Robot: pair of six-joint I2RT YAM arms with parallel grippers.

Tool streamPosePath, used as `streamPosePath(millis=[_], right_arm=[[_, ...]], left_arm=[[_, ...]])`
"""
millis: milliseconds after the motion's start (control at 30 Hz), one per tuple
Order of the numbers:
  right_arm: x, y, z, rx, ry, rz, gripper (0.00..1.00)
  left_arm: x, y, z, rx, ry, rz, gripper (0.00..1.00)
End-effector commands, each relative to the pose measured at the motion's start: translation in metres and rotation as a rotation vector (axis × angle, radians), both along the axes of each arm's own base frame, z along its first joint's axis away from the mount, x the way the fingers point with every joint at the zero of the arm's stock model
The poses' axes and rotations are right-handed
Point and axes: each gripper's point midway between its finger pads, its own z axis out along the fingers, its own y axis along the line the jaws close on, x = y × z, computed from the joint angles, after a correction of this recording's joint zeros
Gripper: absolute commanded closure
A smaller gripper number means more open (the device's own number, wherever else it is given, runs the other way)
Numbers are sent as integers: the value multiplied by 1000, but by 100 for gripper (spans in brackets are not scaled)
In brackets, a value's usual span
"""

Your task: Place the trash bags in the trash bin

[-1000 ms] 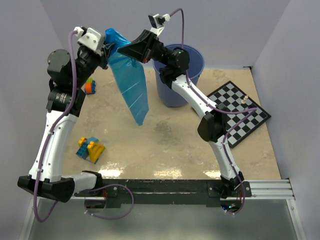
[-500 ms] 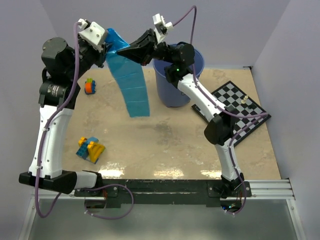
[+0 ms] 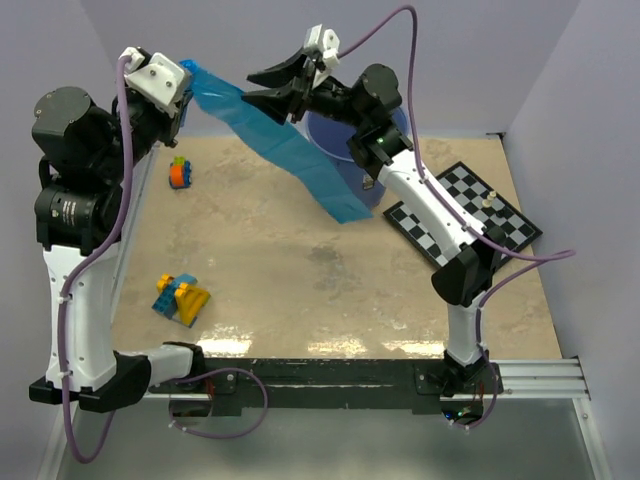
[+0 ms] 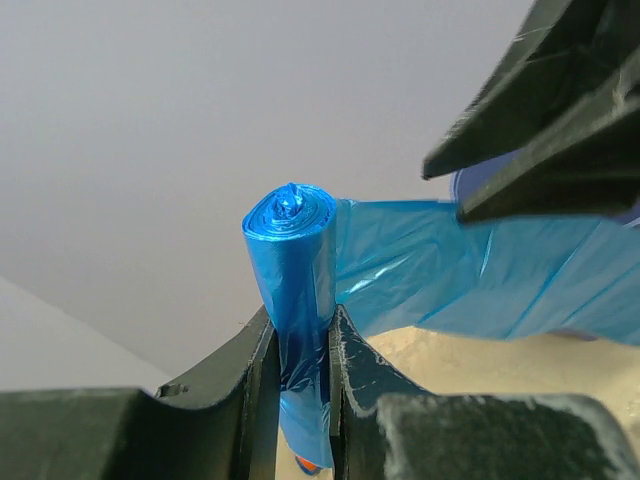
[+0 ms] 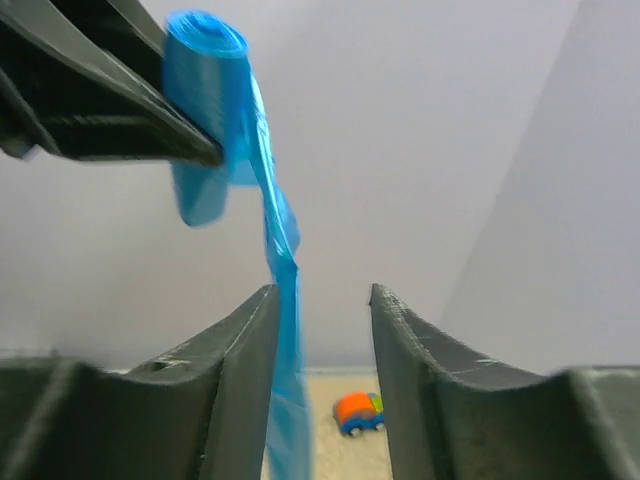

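My L hand (image 4: pixel 298 335) pinches the trash bags (image 4: pixel 292 250) roll, R hand (image 5: pixel 322 310) spread: film's light, floppy, slick, so I'd grab it bunched.

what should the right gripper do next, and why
Probably close the right gripper on the trash bags: the film runs loose between its open fingers while the left gripper clamps the roll, and the free end is not in the trash bin yet.

The trash bags (image 3: pixel 290 150) stretch left of the trash bin (image 3: pixel 328 132), chessboard (image 3: pixel 470 215) to its right, toy blocks (image 3: pixel 182 298) front-left.
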Motion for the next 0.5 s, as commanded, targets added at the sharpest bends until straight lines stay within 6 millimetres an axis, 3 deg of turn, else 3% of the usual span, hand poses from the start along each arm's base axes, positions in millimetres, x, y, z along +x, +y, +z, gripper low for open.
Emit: streamPosePath(millis=[0, 133, 200, 467], right_arm=[[3, -8, 8, 17, 33, -68, 44], [-17, -9, 28, 106, 79, 19, 14], [-26, -3, 27, 117, 85, 67, 2], [-47, 22, 18, 120, 61, 199, 5]], left_arm=[[-3, -3, 9, -79, 9, -16, 100], [-4, -13, 7, -92, 43, -67, 100], [-6, -18, 6, -94, 65, -97, 100], [-18, -33, 5, -86, 151, -189, 100]])
